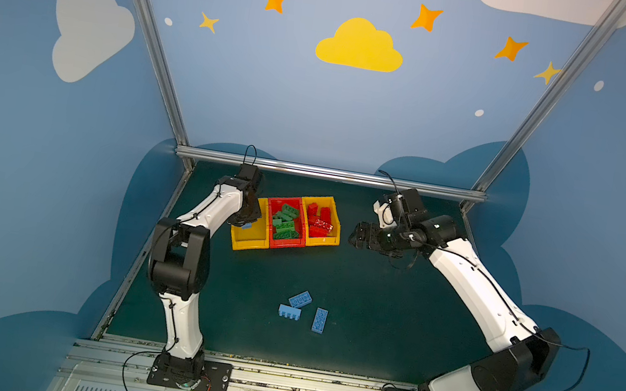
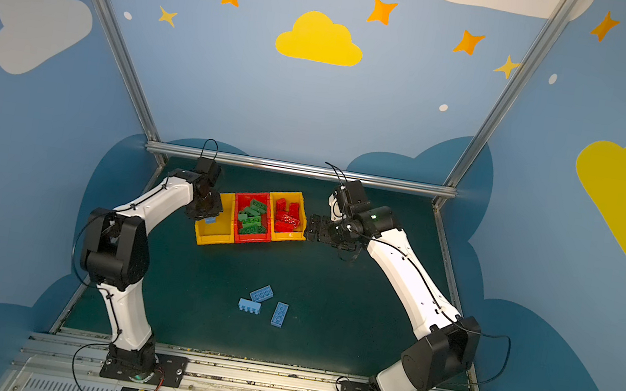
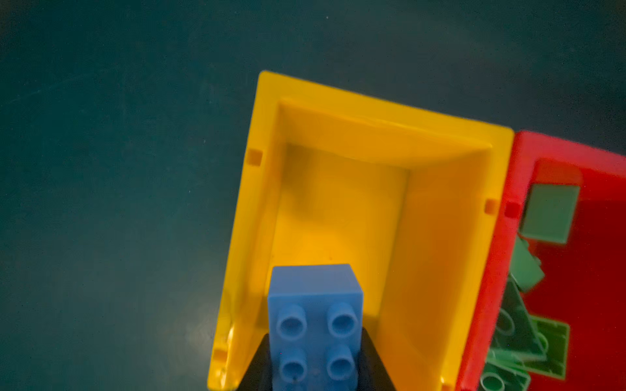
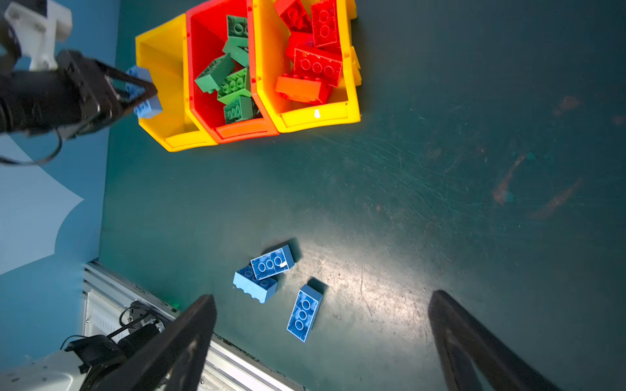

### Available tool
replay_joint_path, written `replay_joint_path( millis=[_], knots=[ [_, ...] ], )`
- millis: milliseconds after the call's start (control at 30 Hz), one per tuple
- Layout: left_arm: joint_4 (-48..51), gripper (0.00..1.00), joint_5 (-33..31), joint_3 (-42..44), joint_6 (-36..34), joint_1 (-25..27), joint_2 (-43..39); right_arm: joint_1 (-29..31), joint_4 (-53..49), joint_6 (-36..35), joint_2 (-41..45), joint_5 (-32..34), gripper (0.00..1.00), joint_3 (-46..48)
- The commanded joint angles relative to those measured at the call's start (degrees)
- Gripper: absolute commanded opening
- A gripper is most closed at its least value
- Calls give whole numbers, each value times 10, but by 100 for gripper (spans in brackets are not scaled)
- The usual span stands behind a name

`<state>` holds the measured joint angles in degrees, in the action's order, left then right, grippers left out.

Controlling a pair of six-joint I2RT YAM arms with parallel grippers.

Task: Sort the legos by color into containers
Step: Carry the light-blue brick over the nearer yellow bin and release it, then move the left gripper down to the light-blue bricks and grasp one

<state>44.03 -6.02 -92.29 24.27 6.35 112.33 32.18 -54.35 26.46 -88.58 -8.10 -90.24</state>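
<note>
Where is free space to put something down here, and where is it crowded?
Bare mat lies between the red bin and three blue bricks, and right of them. The left yellow bin looks empty. Crowded: inside the red bin and right yellow bin.

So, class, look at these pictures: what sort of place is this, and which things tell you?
Probably a robot test cell dressed like a playroom: two arms bolted to a rail, cloud-and-star walls, bins of toy bricks, the left hand holding a blue brick.
</note>
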Motion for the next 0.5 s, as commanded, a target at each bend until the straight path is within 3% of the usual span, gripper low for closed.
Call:
replay_joint_path(
  millis=[0, 67, 100, 300, 467],
  knots=[
    [9, 43, 15, -51, -28, -1, 33, 2, -31, 10, 8, 26, 96, -8],
    [23, 65, 18, -78, -32, -1, 49, 2, -36, 12, 17, 35, 96, -2],
    [26, 67, 23, -85, -30, -1, 52, 2, -39, 13, 22, 40, 96, 0],
    [37, 71, 38, -71, -15, 24, 7, 0, -49, 16, 62, 55, 96, 36],
    [48, 71, -7, 6, 8, 111, -97, -5, -74, 22, 106, 86, 96, 78]
  ],
)
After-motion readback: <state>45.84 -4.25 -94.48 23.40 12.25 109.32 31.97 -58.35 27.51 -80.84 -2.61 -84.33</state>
